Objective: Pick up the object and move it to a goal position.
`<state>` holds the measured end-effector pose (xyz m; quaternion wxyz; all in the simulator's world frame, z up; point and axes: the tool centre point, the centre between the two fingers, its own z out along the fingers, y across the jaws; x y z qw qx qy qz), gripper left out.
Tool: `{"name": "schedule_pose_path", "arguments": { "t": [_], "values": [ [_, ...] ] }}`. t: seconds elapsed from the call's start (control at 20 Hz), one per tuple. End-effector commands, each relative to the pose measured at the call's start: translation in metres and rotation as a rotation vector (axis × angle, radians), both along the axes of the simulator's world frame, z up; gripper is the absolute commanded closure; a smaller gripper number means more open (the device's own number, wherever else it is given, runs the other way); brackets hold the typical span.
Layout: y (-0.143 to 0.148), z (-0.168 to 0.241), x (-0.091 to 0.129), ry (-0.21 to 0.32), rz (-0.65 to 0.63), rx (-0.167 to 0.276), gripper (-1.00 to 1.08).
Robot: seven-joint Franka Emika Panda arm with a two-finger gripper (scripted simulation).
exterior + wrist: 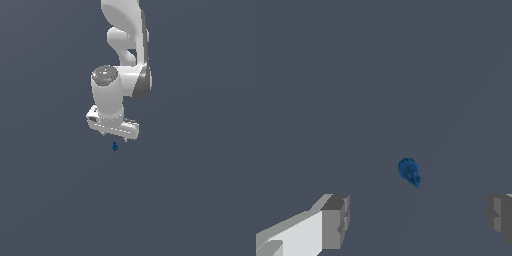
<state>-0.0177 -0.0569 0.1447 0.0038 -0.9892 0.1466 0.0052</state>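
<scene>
The object [114,146] is a tiny dark-blue lumpy thing, standing on the dark grey floor just below the white gripper [114,137] in the exterior view. In the wrist view the object [409,171] lies beyond the two grey fingertips [336,221], ahead of the gap and not between them. The gripper [416,220] is open wide with nothing held. The fingers are mostly hidden behind the hand in the exterior view.
The white arm [127,45] comes down from the top of the exterior view. A plain dark grey floor [200,200] stretches around the object on every side.
</scene>
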Motion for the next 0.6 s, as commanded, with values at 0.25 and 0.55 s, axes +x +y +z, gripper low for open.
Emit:
{"name": "schedule_pose_path", "arguments": {
  "t": [0.25, 0.55],
  "values": [
    [-0.006, -0.030, -0.012, -0.003, -0.190, -0.004, -0.92],
    [-0.009, -0.045, -0.020, -0.006, -0.292, -0.008, -0.92]
  ]
}}
